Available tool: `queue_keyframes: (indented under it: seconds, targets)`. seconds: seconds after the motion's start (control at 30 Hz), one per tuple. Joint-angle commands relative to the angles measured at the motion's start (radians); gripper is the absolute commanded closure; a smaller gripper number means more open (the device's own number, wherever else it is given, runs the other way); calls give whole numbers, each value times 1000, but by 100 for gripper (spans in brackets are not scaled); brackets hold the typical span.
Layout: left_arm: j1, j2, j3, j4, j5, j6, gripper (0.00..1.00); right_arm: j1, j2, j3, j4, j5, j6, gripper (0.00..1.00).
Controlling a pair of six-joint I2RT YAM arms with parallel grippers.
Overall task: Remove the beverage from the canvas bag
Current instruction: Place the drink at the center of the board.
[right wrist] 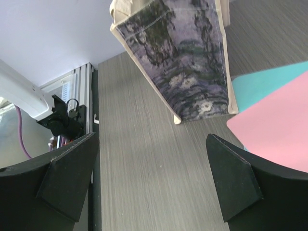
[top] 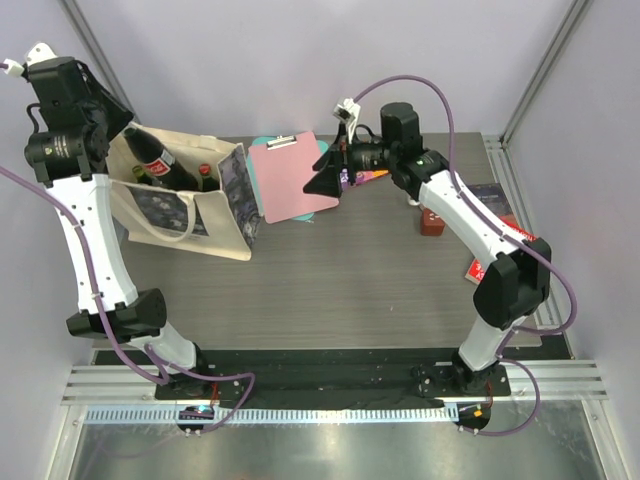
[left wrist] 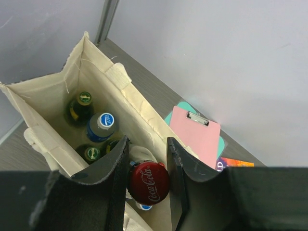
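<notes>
The cream canvas bag (top: 215, 215) stands open at the table's back left, its dark printed side (right wrist: 178, 57) facing my right wrist camera. A dark cola bottle (top: 152, 158) with a red label leans out of the bag's mouth. My left gripper (top: 118, 128) is shut on its neck, and the red cap (left wrist: 148, 182) sits between the two fingers (left wrist: 115, 163). Deeper in the bag (left wrist: 57, 91) stand a blue-capped bottle (left wrist: 106, 119) and green-capped bottles (left wrist: 84, 97). My right gripper (top: 325, 178) hangs open over the table right of the bag, holding nothing (right wrist: 151, 178).
A pink clipboard (top: 293, 177) lies on a teal sheet (right wrist: 269, 82) just right of the bag. A small red box (top: 432, 222), a dark book (top: 492, 196) and another red item (top: 480, 268) lie at the right. Grey walls close in behind.
</notes>
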Motion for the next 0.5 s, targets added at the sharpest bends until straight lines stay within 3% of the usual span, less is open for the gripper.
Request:
queue_keyframes:
  seconds: [0.0,0.47]
  targets:
    - [-11,-90,49,258,79,-67,100,35,46,115,65,-23,54,0]
    - [-10,-125,34,256,124,-84,100,118,191,325,146,-17,217,1]
